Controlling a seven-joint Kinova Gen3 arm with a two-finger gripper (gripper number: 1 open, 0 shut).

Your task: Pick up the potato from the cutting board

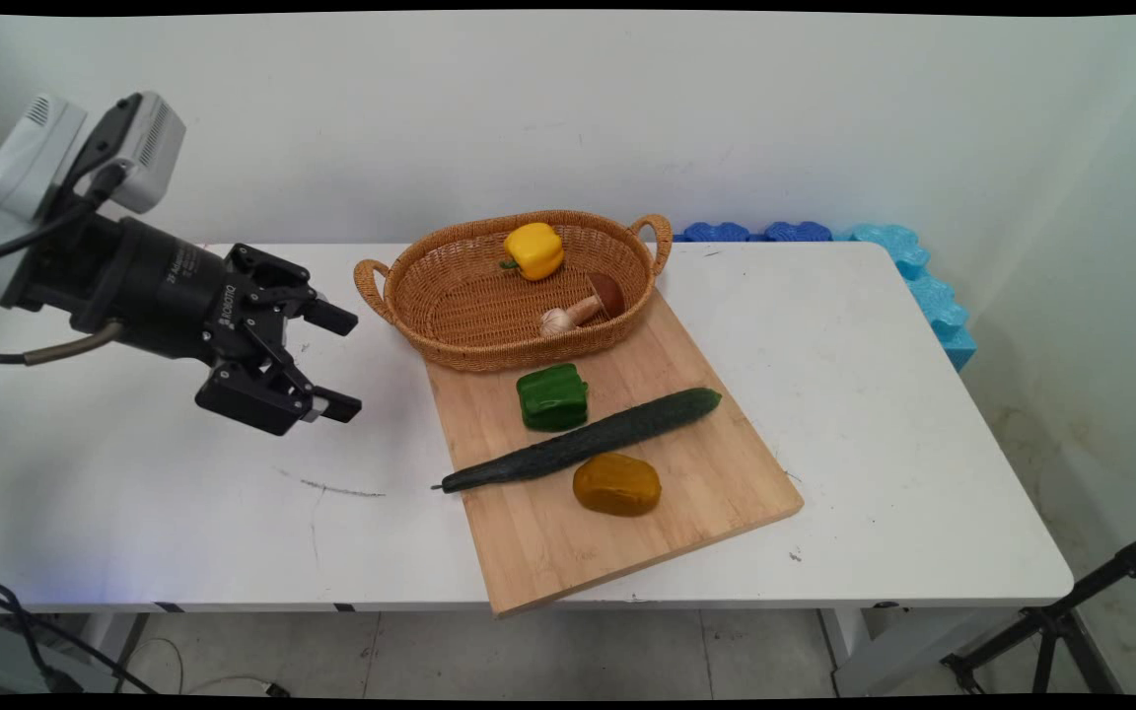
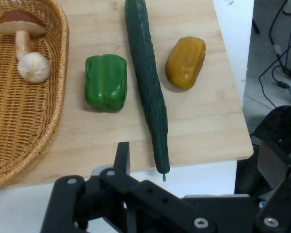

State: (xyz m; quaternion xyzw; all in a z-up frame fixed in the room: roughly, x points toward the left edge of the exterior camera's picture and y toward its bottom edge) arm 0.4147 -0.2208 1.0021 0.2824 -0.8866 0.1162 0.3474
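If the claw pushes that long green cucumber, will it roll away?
Probably a little. The cucumber is long and round, so a sideways push would likely roll it along the flat board. The green pepper and the brownish potato lie close on either side and might stop it. It looks stiff, so it should not flop if lifted.

White-and-grey arm links ending in a black cylindrical wrist with white lettering, black cables trailing beside it, then a black linkage gripper (image 1: 331, 360) dotted with silver screws.
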